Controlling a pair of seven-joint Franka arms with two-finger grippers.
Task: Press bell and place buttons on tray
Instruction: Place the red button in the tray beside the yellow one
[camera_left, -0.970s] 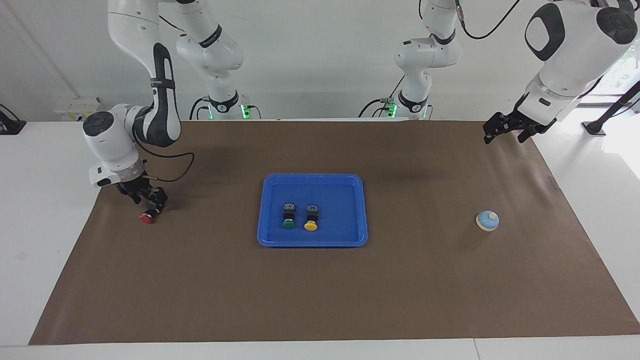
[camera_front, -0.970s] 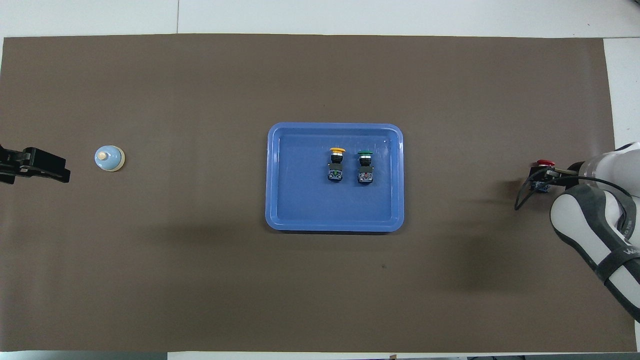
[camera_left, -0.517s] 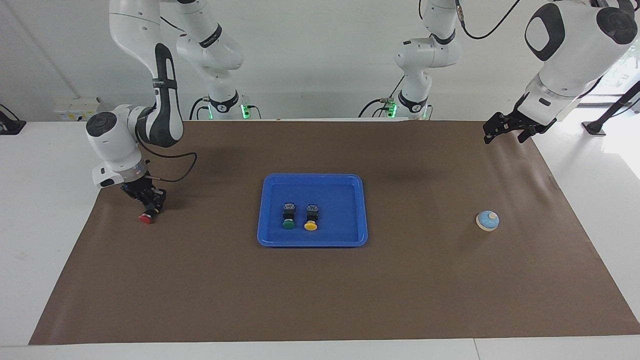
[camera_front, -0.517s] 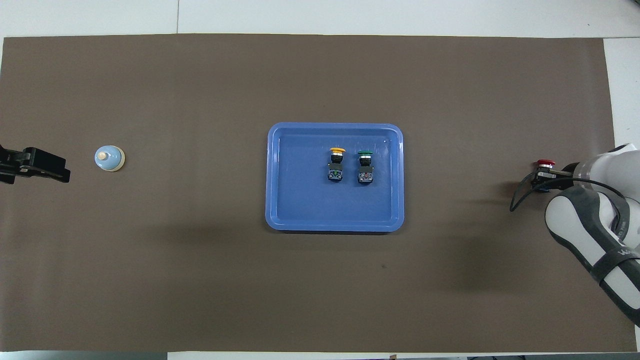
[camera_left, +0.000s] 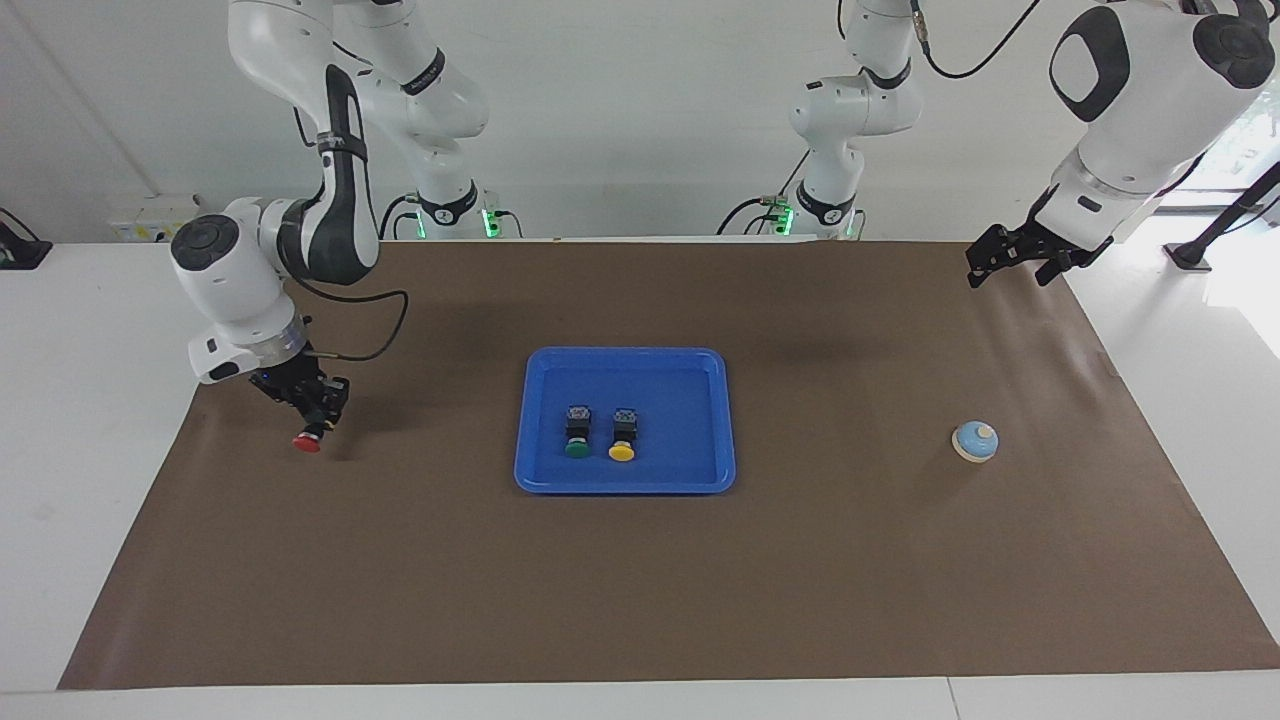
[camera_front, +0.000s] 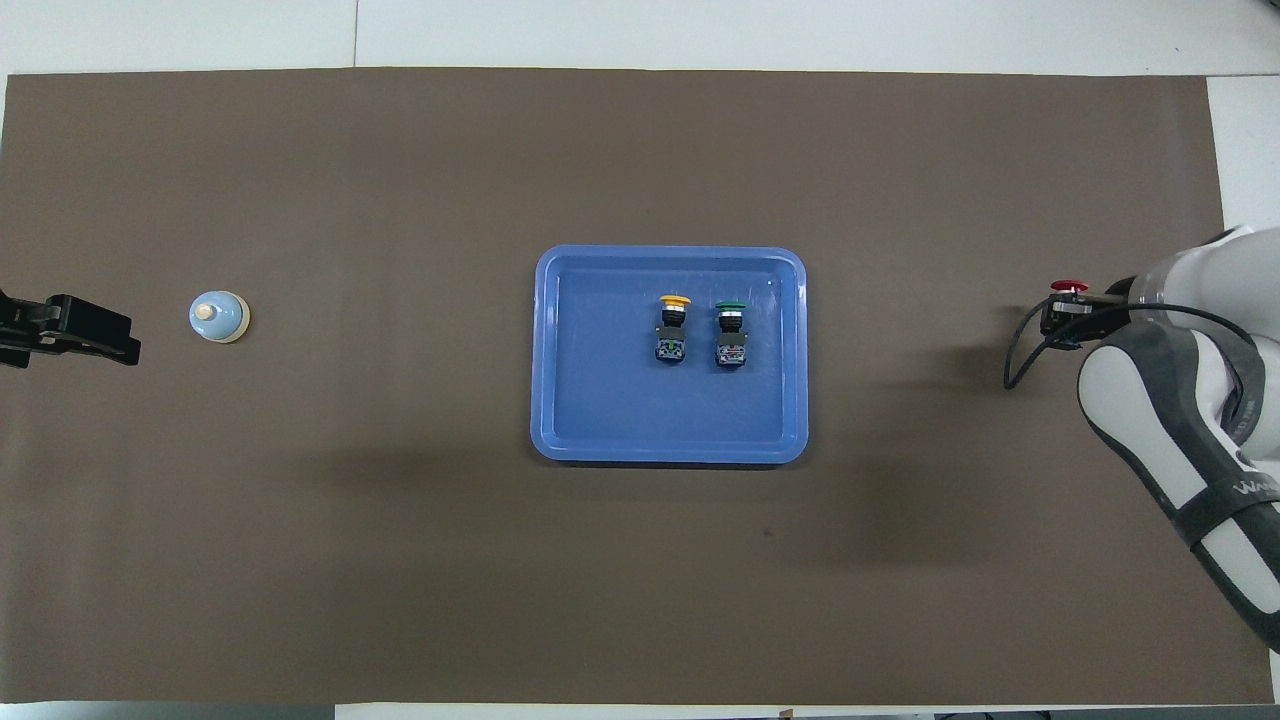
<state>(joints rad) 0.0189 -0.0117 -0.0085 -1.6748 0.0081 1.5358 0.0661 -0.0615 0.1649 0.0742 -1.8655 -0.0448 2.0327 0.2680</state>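
R gripper (camera_left: 312, 412) gripping red button (camera_left: 307, 443) (lifted)

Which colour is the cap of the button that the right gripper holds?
Red. The red button hangs from the right gripper; the facing view shows it best.

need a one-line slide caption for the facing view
Right tool shut on the red button above the mat; green button and yellow button lie in the blue tray.

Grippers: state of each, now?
Left end effector: open, empty, over the mat's edge.
Right end effector: shut on the red button, over the mat.
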